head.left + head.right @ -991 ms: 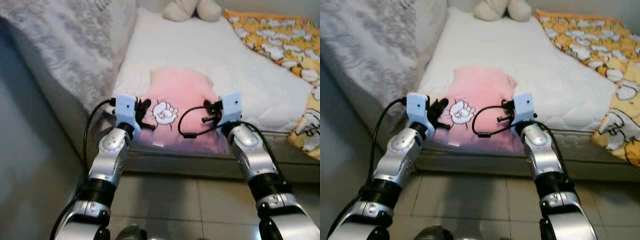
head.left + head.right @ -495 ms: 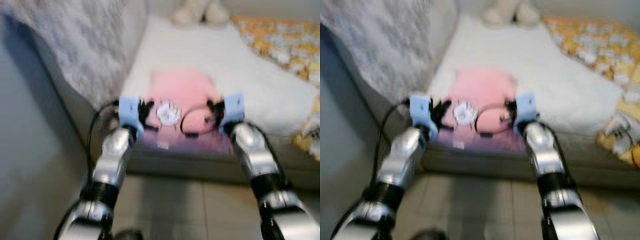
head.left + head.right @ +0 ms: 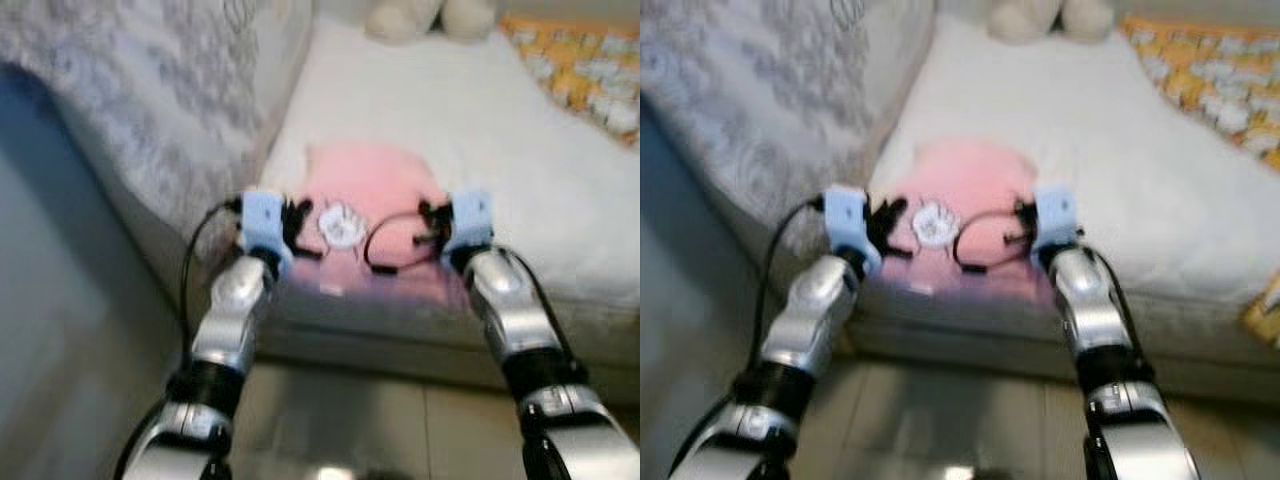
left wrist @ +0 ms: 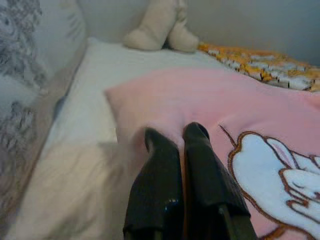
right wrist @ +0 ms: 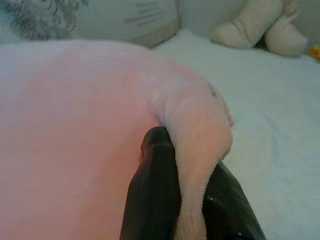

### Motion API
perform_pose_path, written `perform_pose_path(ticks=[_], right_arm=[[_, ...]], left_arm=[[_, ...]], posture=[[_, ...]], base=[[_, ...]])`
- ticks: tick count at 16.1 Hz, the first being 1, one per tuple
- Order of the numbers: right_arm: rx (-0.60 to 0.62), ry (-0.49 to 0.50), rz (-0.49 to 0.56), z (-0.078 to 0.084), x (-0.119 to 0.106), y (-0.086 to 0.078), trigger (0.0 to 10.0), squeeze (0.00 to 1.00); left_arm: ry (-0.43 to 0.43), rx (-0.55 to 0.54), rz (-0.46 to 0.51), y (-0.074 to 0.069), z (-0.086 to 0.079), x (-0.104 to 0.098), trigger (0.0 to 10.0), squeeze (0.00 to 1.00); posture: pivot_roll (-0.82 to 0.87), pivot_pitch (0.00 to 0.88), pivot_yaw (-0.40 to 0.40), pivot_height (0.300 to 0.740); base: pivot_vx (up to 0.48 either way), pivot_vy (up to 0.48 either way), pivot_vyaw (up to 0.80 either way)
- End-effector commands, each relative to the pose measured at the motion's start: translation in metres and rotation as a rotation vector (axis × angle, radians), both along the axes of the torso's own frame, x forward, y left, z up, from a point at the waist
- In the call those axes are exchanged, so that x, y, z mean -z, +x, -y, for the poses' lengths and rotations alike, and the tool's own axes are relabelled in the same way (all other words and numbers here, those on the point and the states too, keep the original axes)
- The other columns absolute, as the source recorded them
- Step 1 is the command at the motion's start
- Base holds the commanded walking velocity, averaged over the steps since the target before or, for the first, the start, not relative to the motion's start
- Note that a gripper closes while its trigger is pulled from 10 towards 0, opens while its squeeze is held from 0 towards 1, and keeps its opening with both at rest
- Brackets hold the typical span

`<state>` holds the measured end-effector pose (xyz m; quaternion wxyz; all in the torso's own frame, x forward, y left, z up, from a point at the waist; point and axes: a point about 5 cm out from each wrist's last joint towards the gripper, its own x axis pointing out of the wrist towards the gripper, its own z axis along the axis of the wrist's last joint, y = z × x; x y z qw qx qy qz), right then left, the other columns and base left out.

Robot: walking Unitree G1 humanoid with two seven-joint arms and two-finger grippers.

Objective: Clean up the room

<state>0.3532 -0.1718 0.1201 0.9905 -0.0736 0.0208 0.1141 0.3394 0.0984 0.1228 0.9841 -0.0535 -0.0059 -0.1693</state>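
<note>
Pinching a fold of soft pink plush between its two black fingers, the right gripper (image 5: pixel 192 200) has hold of the right edge of the pink fleece cushion with a white rabbit patch (image 3: pixel 370 195); the fabric bulges up between the pads, so the grip is on a gathered ridge and not on the cushion's body. The left gripper (image 4: pixel 177 137) lies at the opposite, left edge, its fingers close together with only a thin gap, tips pressed onto the plush beside the white patch; whether any cloth is caught between them I cannot tell. A hold at each side suits a wide, limp thing: one pinch alone would let it droop and swing.

The cushion is held in the air over the near edge of the white quilted mattress (image 3: pixel 560 190), right where the robot's arms reach across from the tiled floor (image 3: pixel 940 410). To the left a grey patterned blanket (image 3: pixel 150 90) hangs down over the bed's side (close to the left arm, so it could snag). Farther back, at the head of the mattress, sits a cream stuffed toy (image 3: pixel 1050 18), and an orange patterned quilt (image 3: pixel 1220 75) covers the far right. My judgement is that the cushion is already lifted, and the left hold looks the weaker one.
</note>
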Motion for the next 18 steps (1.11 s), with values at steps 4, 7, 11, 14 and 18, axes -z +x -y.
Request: perform_pose_path(ticks=[4, 7, 11, 14, 18], right_arm=[[0.100, 0.009, 0.053, 0.020, -0.012, 0.003, 10.0, 0.00], [0.107, -0.002, 0.069, 0.023, -0.018, 0.006, 10.0, 0.00], [0.095, -0.036, 0.085, 0.026, -0.031, 0.016, 10.0, 0.00], [0.080, -0.053, 0.084, 0.026, -0.046, 0.028, 10.0, 0.00], [0.085, -0.067, 0.026, 0.032, -0.051, 0.038, 10.0, 0.00]], left_arm=[[0.000, -0.143, 0.050, 0.007, -0.034, -0.012, 10.0, 0.00], [0.009, -0.124, 0.079, 0.015, -0.030, -0.023, 10.0, 0.00], [0.010, -0.104, 0.118, 0.029, -0.021, -0.042, 10.0, 0.00], [0.024, -0.106, 0.125, 0.042, -0.020, -0.054, 10.0, 0.00], [0.015, -0.120, 0.055, 0.054, -0.019, -0.051, 10.0, 0.00]], posture=[[-0.03, 0.000, -0.009, 0.740], [-0.03, 0.000, -0.009, 0.740], [-0.03, 0.000, -0.009, 0.740], [-0.03, 0.000, -0.009, 0.740], [-0.03, 0.030, -0.016, 0.740]], base=[[0.480, 0.000, 0.00], [0.480, 0.000, 0.00], [0.480, 0.000, 0.00], [0.480, 0.000, 0.00], [0.480, 0.000, 0.00]])
